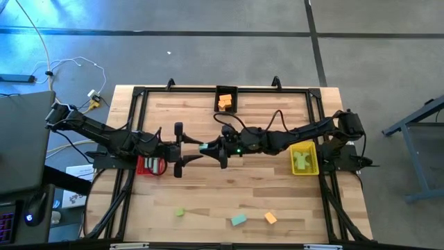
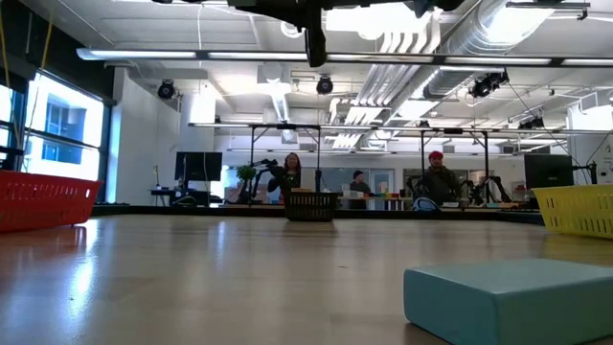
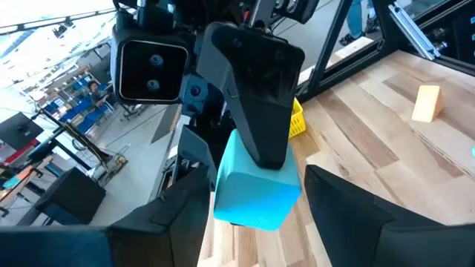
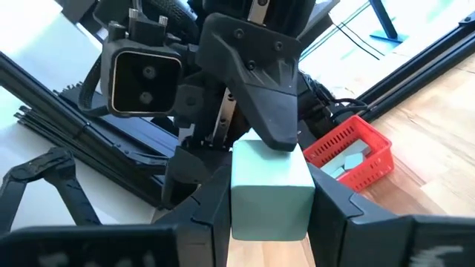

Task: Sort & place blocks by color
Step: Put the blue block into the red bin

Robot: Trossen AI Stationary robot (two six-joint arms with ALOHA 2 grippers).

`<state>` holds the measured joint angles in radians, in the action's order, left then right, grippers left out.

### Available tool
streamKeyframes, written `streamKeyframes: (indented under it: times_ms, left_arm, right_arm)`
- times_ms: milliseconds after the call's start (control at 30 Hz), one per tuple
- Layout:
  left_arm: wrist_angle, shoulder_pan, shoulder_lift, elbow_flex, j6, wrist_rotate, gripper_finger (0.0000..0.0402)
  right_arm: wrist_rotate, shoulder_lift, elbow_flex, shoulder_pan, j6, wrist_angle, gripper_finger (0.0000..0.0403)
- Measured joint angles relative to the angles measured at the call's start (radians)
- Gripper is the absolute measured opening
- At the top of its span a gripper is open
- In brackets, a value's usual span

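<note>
1. The two arms are meeting above the middle of the table [image 1: 229, 191], well clear of the wood. A handover of one teal block [image 1: 205, 147] looks to be in hand.
2. The right gripper [image 1: 214, 148] is pinching the teal block between its fingers; the right wrist view is showing the block [image 4: 271, 191] clamped on both sides.
3. The left gripper [image 1: 182, 149] is standing part open, its fingers [image 3: 167, 215] straddling the block [image 3: 256, 185] without yet pressing on it, as far as I can judge.
4. Next move, my reading: the left fingers need closing squarely on the block's free faces before the right lets go, then a carry to the red bin [image 1: 151, 165] beside the left arm, where teal pieces [image 4: 349, 162] are already lying.
5. Risk: the two sets of fingers are crowding each other on a small block, so a slip or twist at release is possible.
6. Elsewhere: a yellow bin [image 1: 304, 158] is holding green blocks, a black bin [image 1: 226, 99] orange ones.
7. Near the front edge a green block [image 1: 180, 212], a second teal block [image 1: 238, 220] and an orange block [image 1: 270, 218] are waiting unsorted, well apart from the arms and obstructing nothing.
</note>
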<state>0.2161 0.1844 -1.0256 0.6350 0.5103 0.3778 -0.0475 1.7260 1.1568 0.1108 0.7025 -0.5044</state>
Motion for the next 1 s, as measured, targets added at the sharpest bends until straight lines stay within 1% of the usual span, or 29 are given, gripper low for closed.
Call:
streamKeyframes:
  times_ms: [133, 267, 367, 467, 600, 700, 867, 1000]
  left_arm:
    - [-0.001, -0.001, -0.01, 0.0, 0.019, 0.0, 0.0186]
    - [-0.001, -0.001, -0.013, 0.0, 0.021, -0.002, 0.0154]
    - [-0.002, 0.0, -0.013, 0.0, 0.029, -0.001, 0.0127]
    - [-0.002, 0.0, -0.013, 0.0, 0.025, -0.002, 0.0109]
    - [-0.023, 0.0, -0.013, 0.0, -0.014, 0.007, 0.0107]
    - [-0.074, 0.005, -0.006, 0.001, -0.061, 0.028, 0.0112]
    - [-0.187, 0.04, -0.005, 0.003, -0.153, 0.093, 0.0109]
    - [-0.324, 0.078, -0.008, 0.0, -0.267, 0.11, 0.011]
  right_arm:
    - [0.016, 0.0, 0.0, 0.0, 0.0, 0.001, 0.0106]
    - [0.053, 0.0, 0.0, 0.0, 0.002, 0.003, 0.0108]
    - [0.057, 0.0, 0.0, 0.001, 0.008, 0.003, 0.0121]
    - [0.057, 0.0, 0.0, 0.001, 0.004, 0.007, 0.0141]
    - [0.056, 0.0, 0.0, 0.0, -0.029, 0.021, 0.0171]
    - [0.078, 0.0, 0.0, 0.0, -0.032, 0.043, 0.0188]
    - [0.078, 0.001, 0.0, -0.001, -0.047, 0.101, 0.0196]
    - [0.092, -0.002, 0.001, 0.002, -0.05, 0.13, 0.0196]
